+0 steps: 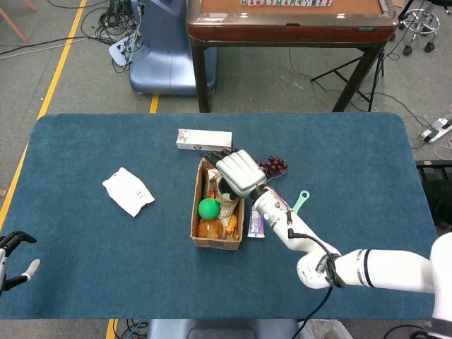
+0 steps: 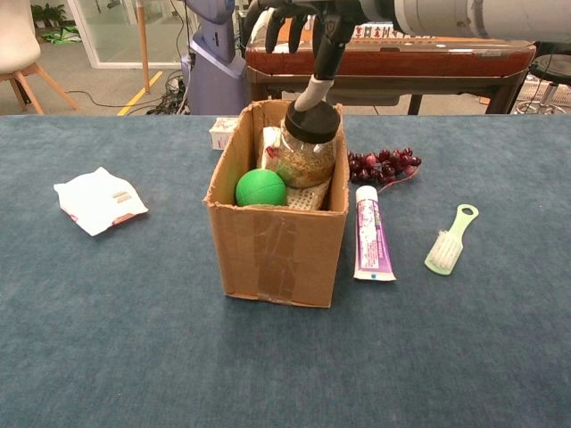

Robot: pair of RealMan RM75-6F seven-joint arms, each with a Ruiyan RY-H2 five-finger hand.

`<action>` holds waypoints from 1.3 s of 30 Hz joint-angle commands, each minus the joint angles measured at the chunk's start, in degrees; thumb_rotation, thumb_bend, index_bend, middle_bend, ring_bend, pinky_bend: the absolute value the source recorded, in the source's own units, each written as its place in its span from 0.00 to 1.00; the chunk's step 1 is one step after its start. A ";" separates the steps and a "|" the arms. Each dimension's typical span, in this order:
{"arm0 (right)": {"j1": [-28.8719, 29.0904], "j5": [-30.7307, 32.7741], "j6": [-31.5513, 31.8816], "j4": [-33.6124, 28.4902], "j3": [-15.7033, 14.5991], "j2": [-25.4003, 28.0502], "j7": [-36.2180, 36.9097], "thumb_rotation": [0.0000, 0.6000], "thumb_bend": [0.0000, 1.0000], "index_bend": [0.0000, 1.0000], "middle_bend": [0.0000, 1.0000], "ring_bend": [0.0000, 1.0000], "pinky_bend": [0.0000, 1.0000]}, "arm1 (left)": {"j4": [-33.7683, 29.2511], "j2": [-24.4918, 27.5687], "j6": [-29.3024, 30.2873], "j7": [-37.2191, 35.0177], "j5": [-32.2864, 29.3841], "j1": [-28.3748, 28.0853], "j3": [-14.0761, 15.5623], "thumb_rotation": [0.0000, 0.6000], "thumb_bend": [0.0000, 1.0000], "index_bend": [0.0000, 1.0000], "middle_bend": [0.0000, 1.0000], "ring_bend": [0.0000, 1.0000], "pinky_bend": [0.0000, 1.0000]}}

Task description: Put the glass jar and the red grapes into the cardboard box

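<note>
The glass jar (image 2: pixel 305 150), black-lidded and filled with grainy stuff, sits tilted inside the cardboard box (image 2: pixel 272 250) on top of the packets at its back right. My right hand (image 2: pixel 299 20) hovers over it with fingers spread, and one fingertip (image 2: pixel 310 93) touches the lid. From the head view the right hand (image 1: pixel 240 173) covers the jar above the box (image 1: pixel 195 215). The red grapes (image 2: pixel 384 166) lie on the table just right of the box, also seen from the head (image 1: pixel 272 165). My left hand (image 1: pixel 14 258) hovers empty at the table's near left corner, fingers apart.
A green ball (image 2: pixel 260 187) and snack packets fill the box. A toothpaste tube (image 2: pixel 370 242) lies right of the box, and a green brush (image 2: pixel 449 239) further right. A white packet (image 2: pixel 98 199) lies at the left, a small carton (image 1: pixel 204 140) behind the box.
</note>
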 commanded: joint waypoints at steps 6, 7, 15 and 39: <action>-2.46 -2.94 3.45 -3.05 -1.16 3.45 0.52 1.00 0.00 0.06 0.18 0.20 0.36 | -0.07 -0.13 -0.27 0.60 0.01 -0.07 0.11 1.00 0.25 0.40 0.37 0.37 0.59; -3.25 -3.64 4.26 -4.05 -1.39 4.50 0.70 1.00 0.00 0.06 0.18 0.20 0.36 | -0.07 -0.17 -0.34 0.76 -0.01 -0.09 0.12 1.00 0.25 0.40 0.37 0.37 0.59; -8.59 -7.27 7.08 -8.46 -4.29 11.72 1.49 1.00 0.00 0.21 0.25 0.20 0.36 | 0.03 -0.68 -0.95 1.91 -0.48 -0.36 0.04 1.00 0.25 0.40 0.37 0.37 0.59; -7.60 2.55 -2.57 23.05 -5.49 -3.27 0.80 1.00 0.00 0.24 0.22 0.19 0.32 | -0.25 -0.58 -0.74 1.34 -0.14 -0.25 0.21 1.00 0.25 0.40 0.37 0.37 0.59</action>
